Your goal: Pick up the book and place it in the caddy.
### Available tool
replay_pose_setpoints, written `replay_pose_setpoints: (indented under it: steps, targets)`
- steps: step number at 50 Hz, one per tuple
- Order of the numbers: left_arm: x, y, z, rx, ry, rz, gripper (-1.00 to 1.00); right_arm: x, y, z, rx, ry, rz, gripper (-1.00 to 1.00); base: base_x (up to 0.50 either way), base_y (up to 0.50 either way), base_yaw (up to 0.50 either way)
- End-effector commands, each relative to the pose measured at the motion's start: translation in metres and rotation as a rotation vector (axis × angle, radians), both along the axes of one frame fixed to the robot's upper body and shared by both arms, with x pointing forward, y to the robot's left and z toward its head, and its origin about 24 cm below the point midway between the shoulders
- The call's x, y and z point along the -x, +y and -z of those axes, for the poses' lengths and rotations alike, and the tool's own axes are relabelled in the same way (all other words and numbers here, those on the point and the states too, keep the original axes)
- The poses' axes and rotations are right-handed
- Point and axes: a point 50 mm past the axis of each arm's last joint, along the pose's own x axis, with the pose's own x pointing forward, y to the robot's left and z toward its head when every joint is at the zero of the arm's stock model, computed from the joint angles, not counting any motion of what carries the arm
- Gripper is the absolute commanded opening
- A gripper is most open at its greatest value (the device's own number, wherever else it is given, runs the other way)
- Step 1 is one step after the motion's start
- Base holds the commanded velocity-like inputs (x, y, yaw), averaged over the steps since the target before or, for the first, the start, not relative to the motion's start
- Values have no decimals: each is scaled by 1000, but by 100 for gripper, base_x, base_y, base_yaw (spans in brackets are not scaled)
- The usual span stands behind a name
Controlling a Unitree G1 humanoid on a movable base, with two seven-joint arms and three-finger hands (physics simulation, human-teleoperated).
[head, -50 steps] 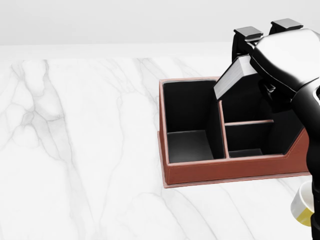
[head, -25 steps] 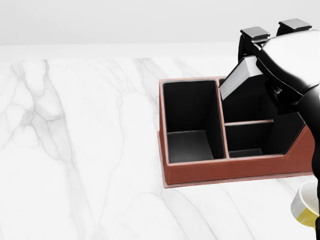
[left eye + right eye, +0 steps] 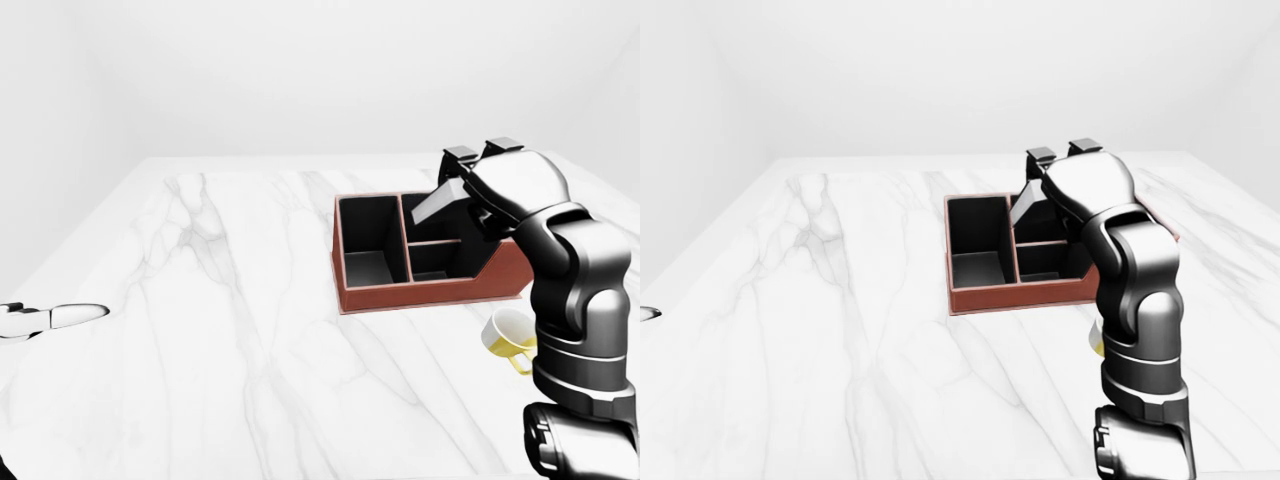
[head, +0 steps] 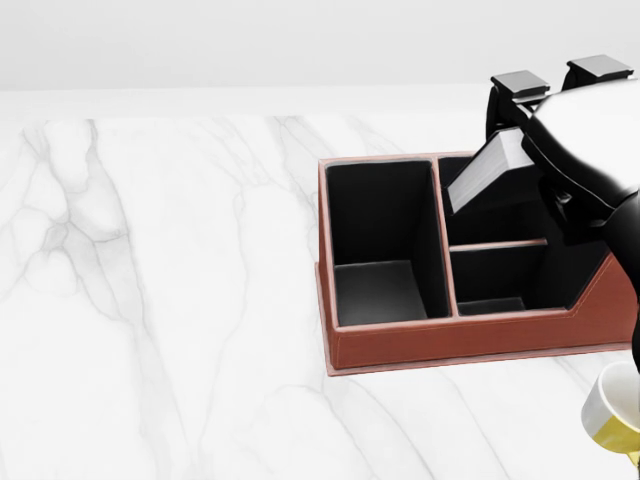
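White marble desk with grey veining, spread across all three views under a plain pale wall. Reddish-brown leather caddy with black-lined compartments, set flat on the desk, right of centre in the head view: one tall compartment on its left, two smaller ones stacked on its right, split by a thin brown divider, with the right wall sloping down toward the bottom of the view.

Glossy black right hand raised over the caddy's upper right part, reaching in from the right edge of the head view, fingers clamped on a thin book with a dark cover and pale grey page edges. Book held tilted, page edges turned toward the camera, lower corner hanging above the upper right compartment near the central divider, apparently clear of the caddy walls, though hard to be sure from these angles. Two flat dark fingertips showing above the book's upper edge.

White cup with yellow base and yellow handle on the desk just below the caddy's right end in the left-eye view, beside the black forearm, apart from the caddy.

Left hand, white and black, low at the left edge of the left-eye view, far from the caddy, holding nothing; finger spread not readable at that size.
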Motion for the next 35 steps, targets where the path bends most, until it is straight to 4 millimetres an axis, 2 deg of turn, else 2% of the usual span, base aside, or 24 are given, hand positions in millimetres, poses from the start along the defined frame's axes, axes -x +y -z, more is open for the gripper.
replay_pose_setpoints:
  steps: [1,16,26,35]
  targets:
    - [0,0,-1,-1,-2,0,100,3,-9,-4,4,-15,33,-100,0,0,0]
    - [-1,0,0,1,1,0,100,5,-16,10,7,31,62,-100,0,0,0]
    - [0,0,-1,0,-4,0,100,10,-7,26,2,62,51,-100,0,0,0]
    - [0,-1,-1,-2,-2,1,100,5,6,34,17,83,46,-100,0,0,0]
